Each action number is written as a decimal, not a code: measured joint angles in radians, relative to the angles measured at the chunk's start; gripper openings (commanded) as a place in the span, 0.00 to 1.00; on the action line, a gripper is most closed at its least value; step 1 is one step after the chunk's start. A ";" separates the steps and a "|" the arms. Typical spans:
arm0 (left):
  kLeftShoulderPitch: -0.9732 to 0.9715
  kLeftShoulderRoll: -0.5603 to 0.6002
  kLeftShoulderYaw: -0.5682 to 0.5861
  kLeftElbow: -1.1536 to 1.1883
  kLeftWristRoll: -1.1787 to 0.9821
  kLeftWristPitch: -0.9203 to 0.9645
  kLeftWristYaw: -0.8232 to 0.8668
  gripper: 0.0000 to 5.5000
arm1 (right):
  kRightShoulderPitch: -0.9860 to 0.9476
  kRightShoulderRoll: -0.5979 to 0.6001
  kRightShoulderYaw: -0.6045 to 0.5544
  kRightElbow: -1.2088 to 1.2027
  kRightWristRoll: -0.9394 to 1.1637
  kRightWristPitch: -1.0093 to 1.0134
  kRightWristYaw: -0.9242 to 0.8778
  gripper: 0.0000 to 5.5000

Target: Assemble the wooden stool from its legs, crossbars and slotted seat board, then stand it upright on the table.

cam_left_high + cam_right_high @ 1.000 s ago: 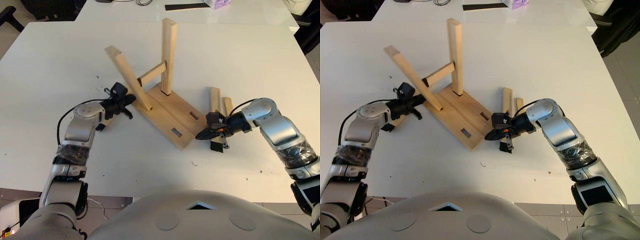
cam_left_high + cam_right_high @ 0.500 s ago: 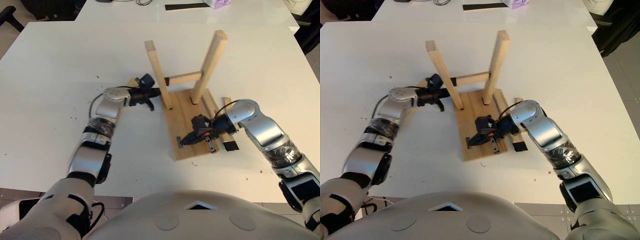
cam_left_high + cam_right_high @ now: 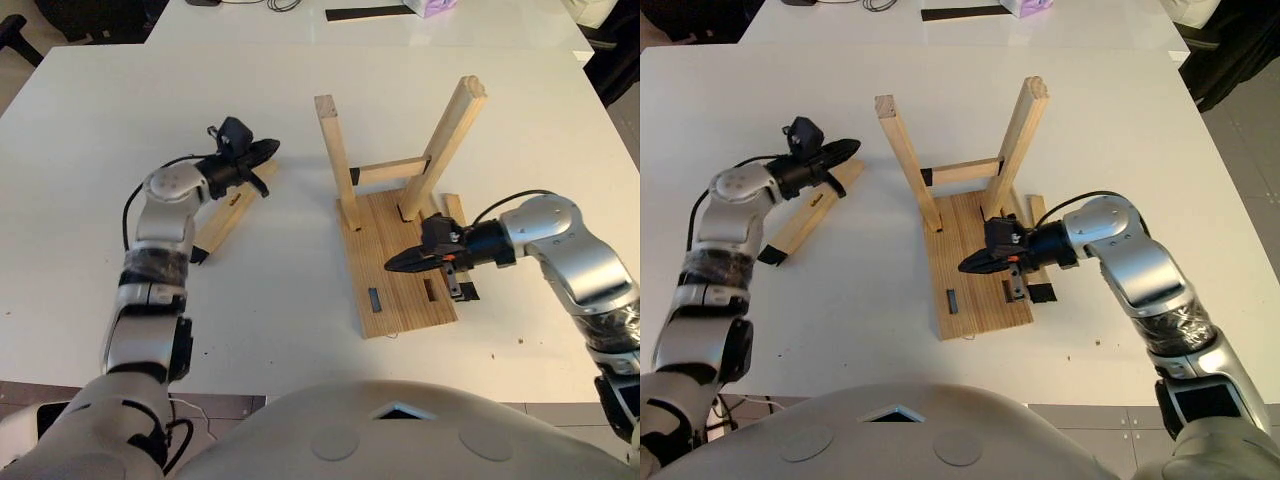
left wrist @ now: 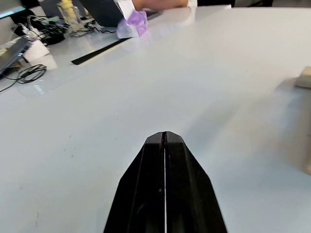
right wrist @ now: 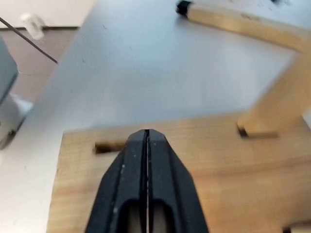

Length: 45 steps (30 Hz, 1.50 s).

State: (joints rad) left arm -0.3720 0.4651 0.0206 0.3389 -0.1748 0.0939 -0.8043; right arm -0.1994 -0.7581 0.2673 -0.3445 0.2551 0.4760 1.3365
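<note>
Both head eye views look steeply down from the near edge of the white table (image 3: 80,120), sharing the whole tabletop. Left wrist view skims low toward the far edge. Right wrist view sits close over the pale wooden slotted seat board (image 5: 233,184).

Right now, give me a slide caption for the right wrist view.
Shut right gripper hovers over the slotted seat board, near an empty slot and a seated leg.

Left arm (image 3: 163,215) and right arm (image 3: 575,255): rounded silver-grey shells, dark wrapped bands, looping black cables; left gripper (image 3: 270,149), right gripper (image 3: 392,266) matte black, tapered.
</note>
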 measured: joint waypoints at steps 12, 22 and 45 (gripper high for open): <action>0.764 -0.058 -0.036 -0.923 -0.192 0.476 0.213 0.00 | 0.220 -0.301 -0.212 -0.042 -0.037 -0.142 0.056 0.00; 0.710 -0.146 -0.184 -0.983 -0.198 0.582 0.335 0.00 | 0.154 -0.229 -0.078 0.082 -0.131 -0.222 -0.012 0.00; 0.608 -0.120 -0.207 -0.806 -0.159 0.541 0.344 0.00 | 0.066 -0.058 0.082 0.163 -0.223 -0.205 -0.133 0.00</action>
State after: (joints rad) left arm 0.2355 0.3454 -0.1869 -0.4667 -0.3343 0.6351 -0.4598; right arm -0.1339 -0.8162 0.3493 -0.1815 0.0318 0.2711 1.2033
